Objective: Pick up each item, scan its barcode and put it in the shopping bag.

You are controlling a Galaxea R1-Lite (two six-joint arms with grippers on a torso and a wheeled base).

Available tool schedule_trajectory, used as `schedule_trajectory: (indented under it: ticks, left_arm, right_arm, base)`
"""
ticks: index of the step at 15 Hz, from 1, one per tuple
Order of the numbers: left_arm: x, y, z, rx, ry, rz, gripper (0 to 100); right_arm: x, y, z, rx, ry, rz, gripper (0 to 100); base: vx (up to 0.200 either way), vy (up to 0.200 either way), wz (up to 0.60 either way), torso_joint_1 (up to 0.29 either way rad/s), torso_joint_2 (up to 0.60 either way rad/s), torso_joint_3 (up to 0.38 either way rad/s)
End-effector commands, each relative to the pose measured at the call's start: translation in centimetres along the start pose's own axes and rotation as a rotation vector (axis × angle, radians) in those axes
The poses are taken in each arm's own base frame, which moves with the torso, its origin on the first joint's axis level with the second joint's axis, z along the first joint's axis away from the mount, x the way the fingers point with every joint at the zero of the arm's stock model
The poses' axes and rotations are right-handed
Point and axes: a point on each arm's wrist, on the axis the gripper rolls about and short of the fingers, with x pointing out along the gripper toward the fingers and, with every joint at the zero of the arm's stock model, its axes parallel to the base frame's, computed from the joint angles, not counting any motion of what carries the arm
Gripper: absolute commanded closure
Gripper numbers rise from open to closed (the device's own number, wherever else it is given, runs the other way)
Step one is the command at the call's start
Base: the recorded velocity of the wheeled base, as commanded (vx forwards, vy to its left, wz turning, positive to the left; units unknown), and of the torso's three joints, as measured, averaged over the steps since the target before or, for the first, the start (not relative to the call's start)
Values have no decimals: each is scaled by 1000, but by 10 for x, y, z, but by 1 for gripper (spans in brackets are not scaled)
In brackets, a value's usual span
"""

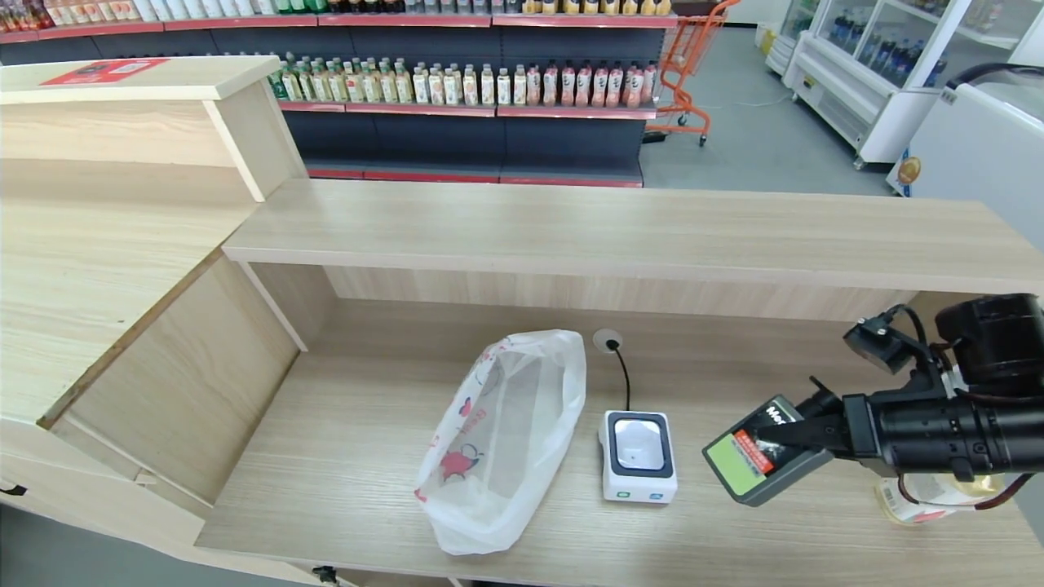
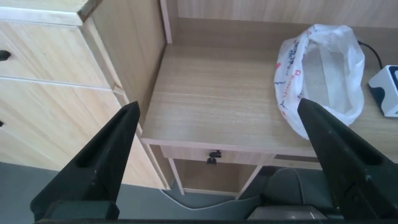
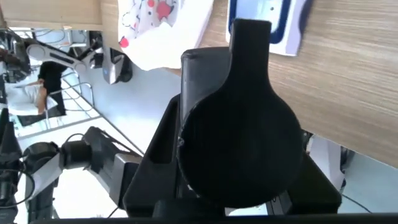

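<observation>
My right gripper (image 1: 776, 444) is shut on a flat dark box (image 1: 754, 465) with a green face and a red label. It holds the box tilted above the counter, just right of the white barcode scanner (image 1: 639, 455). The white plastic shopping bag (image 1: 502, 436) lies left of the scanner, its mouth open upward. In the right wrist view the dark box (image 3: 236, 143) hides most of the scene; the scanner (image 3: 283, 25) and bag (image 3: 165, 22) show beyond it. My left gripper (image 2: 217, 106) is open and empty, off the counter's front left corner, with the bag (image 2: 323, 68) farther away.
A clear bottle (image 1: 926, 496) lies on the counter under my right arm. The scanner's black cable (image 1: 624, 375) runs to a hole at the back. A raised wooden ledge (image 1: 620, 232) overhangs the rear of the counter, and a side panel (image 1: 188, 375) walls the left.
</observation>
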Motion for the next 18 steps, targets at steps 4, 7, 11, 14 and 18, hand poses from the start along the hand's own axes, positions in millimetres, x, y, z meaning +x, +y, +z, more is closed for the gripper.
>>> schedule_trajectory:
  ticks: [4,7,11,14,18]
  left_arm:
    - [0,0,0,1,0,0,0]
    - [0,0,0,1,0,2,0]
    - [0,0,0,1,0,0,0]
    - [0,0,0,1,0,0,0]
    - [0,0,0,1,0,0,0]
  right_arm:
    - [43,-8,17,-23,68,-33,100]
    - [74,-20,17,-70,84,-39,100]
    - [99,-38,15,-143,115,-40,100]
    - [114,-48,20,-192,107,-37,100]
    - [128,-48,30,-233,74,-19,100]
  base:
    - [0,0,0,0,0,0]
    - [0,0,0,0,0,0]
    - [0,0,0,0,0,0]
    - [0,0,0,0,0,0]
    - [0,0,0,0,0,0]
